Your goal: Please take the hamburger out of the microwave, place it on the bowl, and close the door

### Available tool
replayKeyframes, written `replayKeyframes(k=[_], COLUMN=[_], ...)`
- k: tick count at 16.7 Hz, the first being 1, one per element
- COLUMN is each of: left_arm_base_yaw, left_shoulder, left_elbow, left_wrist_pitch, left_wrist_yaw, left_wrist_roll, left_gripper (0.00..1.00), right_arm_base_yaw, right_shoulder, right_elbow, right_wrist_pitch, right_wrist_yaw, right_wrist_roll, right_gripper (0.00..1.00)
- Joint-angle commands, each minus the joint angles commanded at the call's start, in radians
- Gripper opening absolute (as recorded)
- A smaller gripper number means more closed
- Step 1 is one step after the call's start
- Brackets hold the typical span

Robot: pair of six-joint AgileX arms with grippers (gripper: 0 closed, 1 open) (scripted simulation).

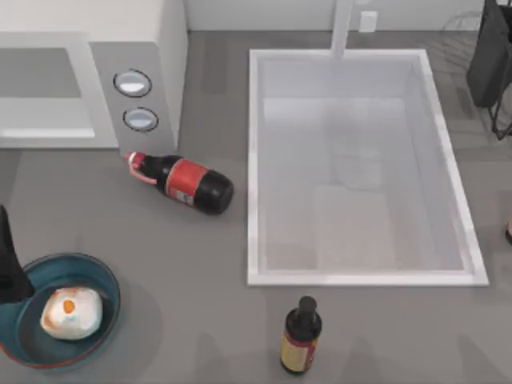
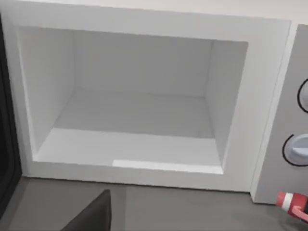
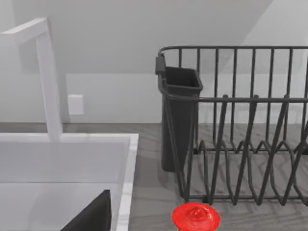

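A dark soy-type bottle [image 1: 302, 334] stood upright at the near edge of the surface [image 1: 160, 248], closest to the overhead camera, just in front of the white sink [image 1: 254, 160]. To its left, at the near-left corner, the hamburger [image 1: 71, 312] already lay inside the bowl [image 1: 100, 276], resting on the bowl's floor. The left pincer [image 1: 10, 264] showed as a dark shape at the bowl's left rim; whether its fingers were apart or together I could not tell.

The microwave [image 1: 172, 72] sat at the far left, its cavity [image 2: 139, 120] empty in the left wrist view, and a dark edge at that view's border was probably the door [image 2: 7, 139] swung wide. A cola bottle [image 1: 186, 182] lay on its side just in front of the control panel, its red cap [image 2: 291, 202] near the microwave's lower corner.

By my judgement only the closing remained. To do it well, the left arm should rise clear of the bowl without nudging the hamburger, get behind the door's outer face, and sweep it shut in a smooth arc, keeping clear of the lying bottle.

The right arm was parked at the far right by the dish rack [image 3: 240, 130]; its fingers could not be read either.
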Motion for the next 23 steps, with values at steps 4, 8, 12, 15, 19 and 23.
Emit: replayKeyframes(k=[4,8,12,15,19,23], left_arm_base_yaw=[0.009,0.009,0.009,0.009,0.009,0.009], left_shoulder=[-0.061,-0.061,-0.061,-0.061,-0.061,-0.061], left_elbow=[-0.029,-0.029,-0.029,-0.029,-0.029,-0.029], left_wrist_pitch=[0.045,0.045,0.045,0.045,0.045,0.045], left_wrist_yaw=[0.017,0.017,0.017,0.017,0.017,0.017], left_wrist_roll=[0.064,0.064,0.064,0.064,0.064,0.064], left_gripper=[1.00,1.00,0.70,0.47,0.17,0.00], right_arm_base_yaw=[0.000,0.000,0.000,0.000,0.000,0.000], right_shoulder=[0.000,0.000,0.000,0.000,0.000,0.000], right_elbow=[0.000,0.000,0.000,0.000,0.000,0.000], right_wrist_pitch=[0.000,0.000,0.000,0.000,0.000,0.000], right_wrist_yaw=[0.000,0.000,0.000,0.000,0.000,0.000], right_wrist_roll=[0.000,0.000,0.000,0.000,0.000,0.000], right_gripper=[1.00,1.00,1.00,1.00,1.00,1.00])
